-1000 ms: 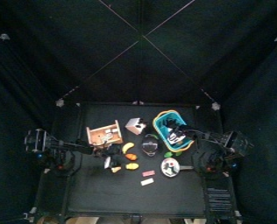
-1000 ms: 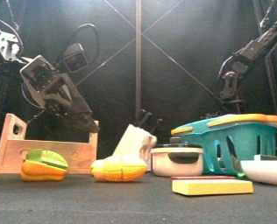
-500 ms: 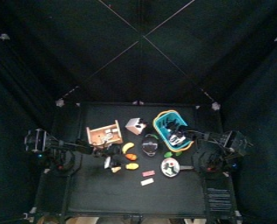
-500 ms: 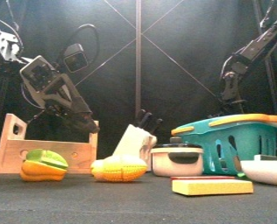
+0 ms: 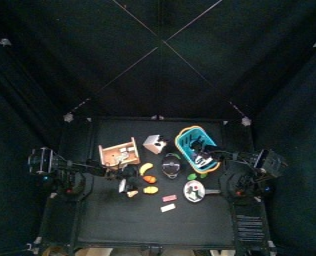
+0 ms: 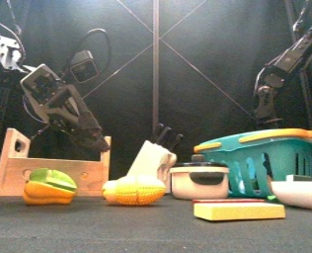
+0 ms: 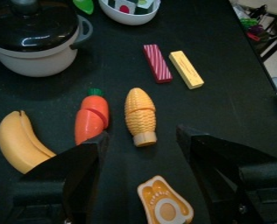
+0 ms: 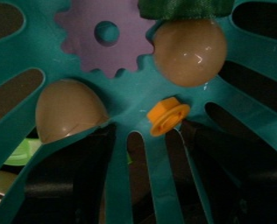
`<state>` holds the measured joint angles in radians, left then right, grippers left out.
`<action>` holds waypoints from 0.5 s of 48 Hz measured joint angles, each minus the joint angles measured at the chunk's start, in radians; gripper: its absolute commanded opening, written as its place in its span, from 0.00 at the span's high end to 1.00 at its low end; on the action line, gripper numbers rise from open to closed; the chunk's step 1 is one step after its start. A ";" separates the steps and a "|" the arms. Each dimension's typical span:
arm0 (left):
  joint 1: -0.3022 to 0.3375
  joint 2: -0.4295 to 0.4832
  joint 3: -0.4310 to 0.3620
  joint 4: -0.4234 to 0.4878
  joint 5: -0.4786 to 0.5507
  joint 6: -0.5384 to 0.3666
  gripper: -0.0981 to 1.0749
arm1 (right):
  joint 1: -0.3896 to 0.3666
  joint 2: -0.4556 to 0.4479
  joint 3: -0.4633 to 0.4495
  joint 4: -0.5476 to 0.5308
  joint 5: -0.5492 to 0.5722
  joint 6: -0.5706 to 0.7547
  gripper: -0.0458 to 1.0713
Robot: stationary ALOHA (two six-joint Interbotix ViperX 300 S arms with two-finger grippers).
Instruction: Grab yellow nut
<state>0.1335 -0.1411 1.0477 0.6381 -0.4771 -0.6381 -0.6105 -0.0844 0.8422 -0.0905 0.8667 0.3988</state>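
hovering the right pincer (image 8: 138, 206) inside the teal basket (image 8: 240, 105), jaws spread and empty. yellow nut (image 8: 166, 115) ungrasped on the basket floor, between two eggs (image 8: 190, 51) beside a purple gear (image 8: 106, 35). descent and closing left. left pincer (image 7: 138, 179) open over the counter (image 7: 223, 96), empty.

Nut (image 8: 166, 115) in basket (image 8: 240, 149) — between eggs (image 8: 68, 109)

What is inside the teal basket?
The right wrist view shows inside the teal basket two eggs, a purple gear, a small yellow nut and something green at one edge. Whatever lies beyond that frame cannot be seen.
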 measured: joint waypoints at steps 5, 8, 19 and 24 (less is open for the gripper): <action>0.000 0.002 0.000 0.000 0.000 0.002 0.10 | 0.002 0.000 0.000 -0.026 -0.018 0.012 0.15; 0.000 0.002 0.000 0.000 -0.002 0.002 0.10 | 0.002 0.000 -0.002 -0.032 -0.020 0.025 0.16; 0.002 0.002 0.005 0.000 0.000 0.002 0.10 | 0.003 0.000 0.002 -0.057 -0.021 0.051 0.17; 0.002 0.002 0.005 0.000 0.000 0.002 0.10 | 0.003 0.000 0.011 -0.063 -0.028 0.051 0.19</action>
<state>0.1350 -0.1396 1.0523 0.6381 -0.4771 -0.6366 -0.6075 -0.0844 0.8529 -0.1534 0.8391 0.4495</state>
